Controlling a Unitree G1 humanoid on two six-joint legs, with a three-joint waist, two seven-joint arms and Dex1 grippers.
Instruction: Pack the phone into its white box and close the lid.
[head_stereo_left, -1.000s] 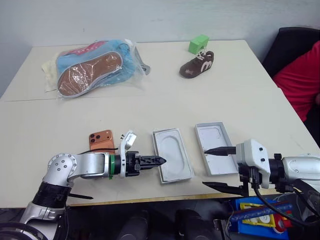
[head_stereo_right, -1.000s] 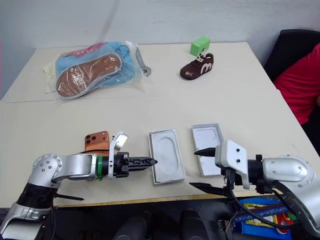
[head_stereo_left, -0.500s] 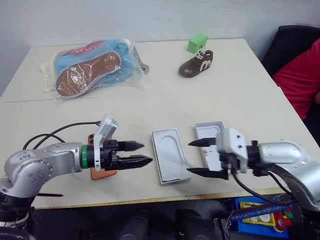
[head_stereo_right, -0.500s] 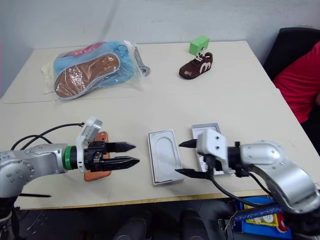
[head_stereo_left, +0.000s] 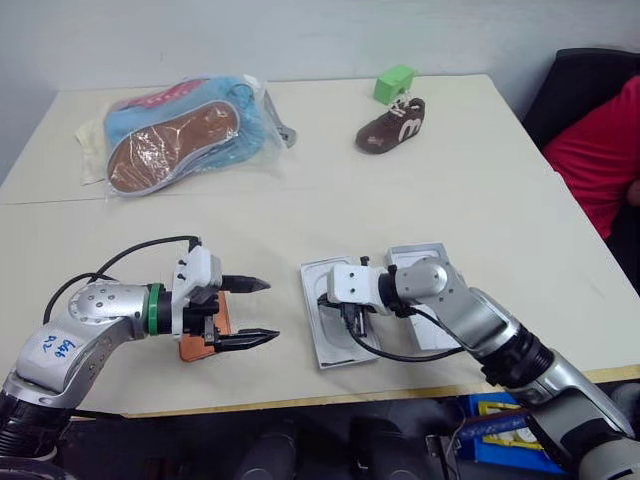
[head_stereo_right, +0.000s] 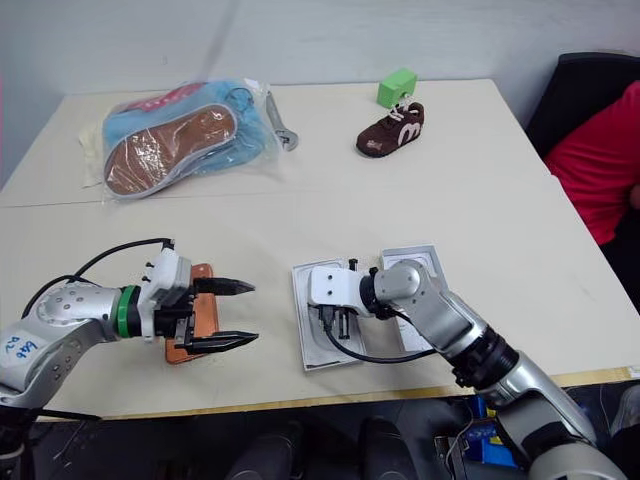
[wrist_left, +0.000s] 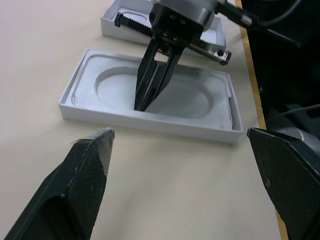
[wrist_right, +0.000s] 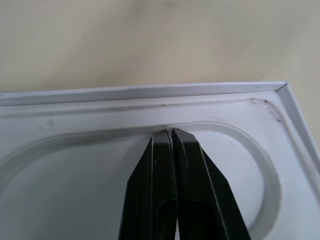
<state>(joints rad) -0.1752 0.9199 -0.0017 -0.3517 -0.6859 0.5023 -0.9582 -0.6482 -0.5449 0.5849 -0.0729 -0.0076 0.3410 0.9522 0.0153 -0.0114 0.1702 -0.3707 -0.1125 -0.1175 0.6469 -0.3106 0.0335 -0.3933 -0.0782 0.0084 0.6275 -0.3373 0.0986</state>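
Left eye view: table (head_stereo_left: 400, 200), white box (head_stereo_left: 322, 345) near centre w/ oval-recess panel (wrist_left: 175, 97) seated inside; lid (head_stereo_left: 432, 258) just right of it, inner face up. Phone (head_stereo_right: 202, 312) lies near-left, outside the box. Left gripper (head_stereo_left: 268, 311) hovers above it, fingers wide apart, empty. Right gripper (wrist_left: 141, 102) pinched closed, tips in the recess. Step: prob. clearing the panel. Next: needs a grip on it, lift out.

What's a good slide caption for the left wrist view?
Right gripper, fingers shut, tips pressed into the oval-recessed white tray.
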